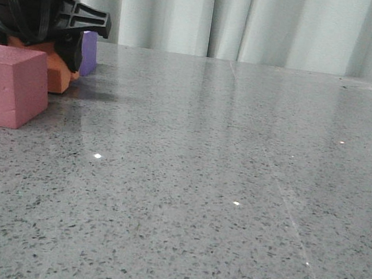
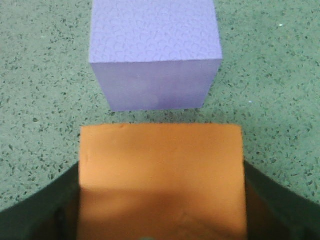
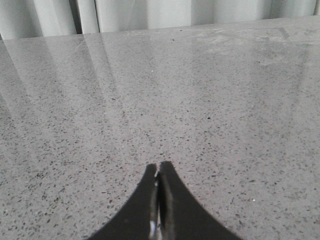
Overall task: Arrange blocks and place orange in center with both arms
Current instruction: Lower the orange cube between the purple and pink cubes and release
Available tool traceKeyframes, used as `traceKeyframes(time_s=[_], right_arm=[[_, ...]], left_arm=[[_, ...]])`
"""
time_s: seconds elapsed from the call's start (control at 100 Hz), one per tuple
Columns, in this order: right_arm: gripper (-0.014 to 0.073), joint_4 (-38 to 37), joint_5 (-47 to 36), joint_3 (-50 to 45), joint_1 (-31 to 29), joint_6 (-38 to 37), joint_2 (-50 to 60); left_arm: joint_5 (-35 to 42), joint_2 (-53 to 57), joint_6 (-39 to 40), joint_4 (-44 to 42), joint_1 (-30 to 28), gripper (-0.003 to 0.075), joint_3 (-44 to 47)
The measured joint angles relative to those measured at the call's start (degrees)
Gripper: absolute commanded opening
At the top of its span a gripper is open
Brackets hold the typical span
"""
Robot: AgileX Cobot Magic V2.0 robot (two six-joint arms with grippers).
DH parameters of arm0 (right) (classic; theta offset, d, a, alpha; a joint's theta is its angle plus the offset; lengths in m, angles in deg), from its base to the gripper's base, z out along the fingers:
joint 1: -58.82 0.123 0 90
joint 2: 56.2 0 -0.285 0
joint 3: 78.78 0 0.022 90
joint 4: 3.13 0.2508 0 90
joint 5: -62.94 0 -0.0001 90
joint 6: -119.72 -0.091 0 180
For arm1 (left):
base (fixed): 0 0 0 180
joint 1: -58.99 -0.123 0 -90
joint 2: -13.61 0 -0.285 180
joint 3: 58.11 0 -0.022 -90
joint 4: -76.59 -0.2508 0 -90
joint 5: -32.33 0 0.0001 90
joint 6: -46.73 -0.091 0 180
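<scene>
Left end effector (image 2: pixel 160 220) clamps the orange foam cube (image 2: pixel 162 175).
Its visible face looks smooth, beside the pebbled purple foam cube (image 2: pixel 155 50); right end effector (image 3: pixel 158 172) pinched closed, empty.

Even, soft light — glare streaks on tabletop (image 1: pixel 234 188) | sharp focus

The left gripper (image 1: pixel 64 46) is matte black, angular, ribbed plastic. The right gripper (image 3: pixel 159 172) has dark, curved fingers tapering to points.

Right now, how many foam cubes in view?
3. Dusty pink foam cube nearest the camera at far left; orange foam cube between the left gripper's fingers; purple foam cube just beyond it.
</scene>
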Motion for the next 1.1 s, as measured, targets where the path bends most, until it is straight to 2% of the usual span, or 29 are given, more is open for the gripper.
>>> traceKeyframes(time_s=[0.86,0.93,1.06,1.1], right_arm=[[-0.0067,0.0,0.0,0.0,0.0,0.0,0.0],[-0.0067,0.0,0.0,0.0,0.0,0.0,0.0],[-0.0067,0.0,0.0,0.0,0.0,0.0,0.0],[-0.0067,0.0,0.0,0.0,0.0,0.0,0.0]], left_arm=[[-1.7,-0.8,0.4,-1.9,0.0,0.0241,-0.3],[-1.7,-0.8,0.3,-2.0,0.0,0.0303,-0.3],[-1.7,-0.8,-1.0,-2.2,0.0,0.0546,-0.3],[-2.0,-0.9,-1.3,-2.3,0.0,0.0589,-0.3]])
